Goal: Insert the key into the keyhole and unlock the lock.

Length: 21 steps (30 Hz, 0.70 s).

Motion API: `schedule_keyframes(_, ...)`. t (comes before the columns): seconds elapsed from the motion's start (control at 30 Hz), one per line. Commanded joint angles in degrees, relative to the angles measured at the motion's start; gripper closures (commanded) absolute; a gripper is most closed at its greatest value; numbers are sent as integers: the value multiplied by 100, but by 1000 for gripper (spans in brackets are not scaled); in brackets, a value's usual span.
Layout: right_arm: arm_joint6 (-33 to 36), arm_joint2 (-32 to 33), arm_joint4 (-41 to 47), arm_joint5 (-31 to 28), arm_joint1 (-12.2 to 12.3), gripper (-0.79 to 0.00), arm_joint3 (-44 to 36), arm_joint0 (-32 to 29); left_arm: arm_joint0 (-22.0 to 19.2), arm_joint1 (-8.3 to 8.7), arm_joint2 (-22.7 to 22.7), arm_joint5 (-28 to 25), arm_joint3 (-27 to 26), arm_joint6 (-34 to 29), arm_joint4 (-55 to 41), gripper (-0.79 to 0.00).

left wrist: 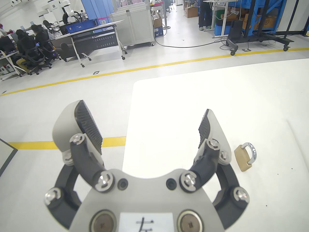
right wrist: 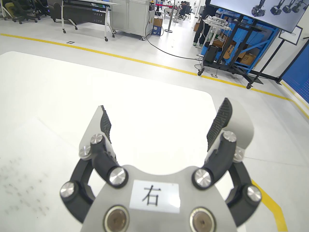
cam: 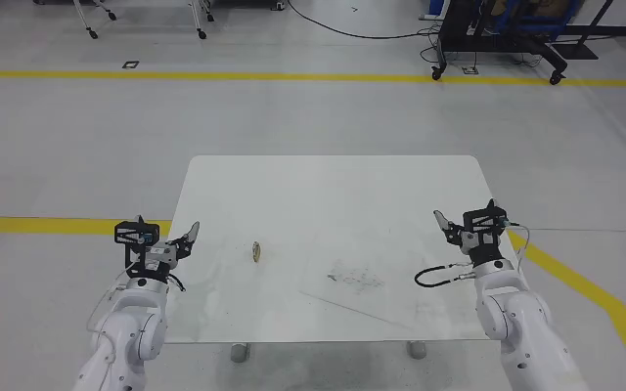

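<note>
Top view, lower left: we find the left gripper (cam: 166,235) at the left edge of the table (cam: 333,195), jaws spread wide, holding nothing.
Padlock (cam: 255,251): left of centre in the frame, lying on the table, shackle apparently shut, nothing touching it.
Right gripper (cam: 468,217): lower right, jaws spread, empty.
Progress: we judge nothing done yet; the key must be grasped, inserted and turned.

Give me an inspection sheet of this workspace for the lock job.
Surface: white table, faint scuffs near the front.
Job's things: padlock on the table, beside the left gripper.
Clutter: nothing seen.
Grippers: left gripper and right gripper both open, empty.
Cables: black loop at the right wrist; cable on the floor.
Surroundings: yellow floor lines, rolling rack.
</note>
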Motion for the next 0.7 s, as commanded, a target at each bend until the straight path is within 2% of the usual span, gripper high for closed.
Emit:
schedule_keyframes(0.0,89,-144,-96,-182,-2,-785,26,73,0,0,0,0,0,0,0,-785)
schedule_keyframes(0.1,216,-440,-282,-238,-27,-785,141,296,0,0,0,0,0,0,0,-785)
schedule_keyframes(0.3,467,-945,-240,-712,-73,-785,324,642,0,0,0,0,0,0,0,-785)
schedule_keyframes(0.37,753,-1093,-468,-833,-74,-785,372,754,0,0,0,0,0,0,0,-785)
schedule_keyframes(0.67,753,-1093,-468,-833,-74,-785,372,754,0,0,0,0,0,0,0,-785)
